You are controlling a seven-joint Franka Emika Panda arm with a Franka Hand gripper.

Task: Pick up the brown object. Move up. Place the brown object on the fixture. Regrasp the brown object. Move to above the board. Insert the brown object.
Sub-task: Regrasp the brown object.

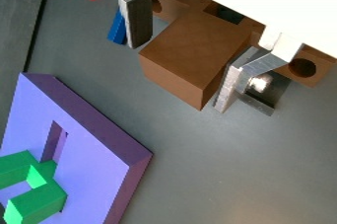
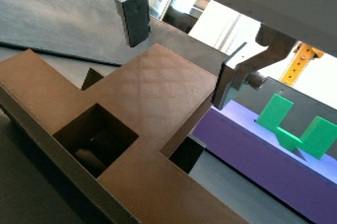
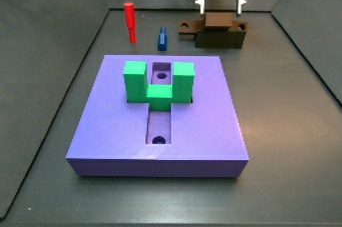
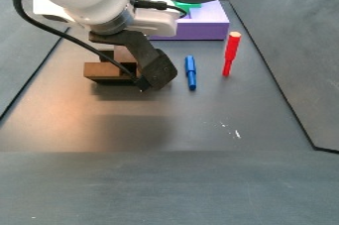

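Brown object [image 3: 221,33] sits on the dark floor directly beneath the gripper [image 3: 221,16], whose silver fingers [image 1: 241,78] straddle its raised middle block with the jaws parted, no firm clamp evident. In a side view, the blue piece [image 3: 162,38] stands just beside the gripper.

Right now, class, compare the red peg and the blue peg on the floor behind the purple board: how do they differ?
The red peg stands upright; the blue peg also stands upright on the floor. The red peg looks thicker and longer than the blue peg. In a side view the blue peg stands nearer the brown object and the pincer than the red peg. Both are loose, untouched.
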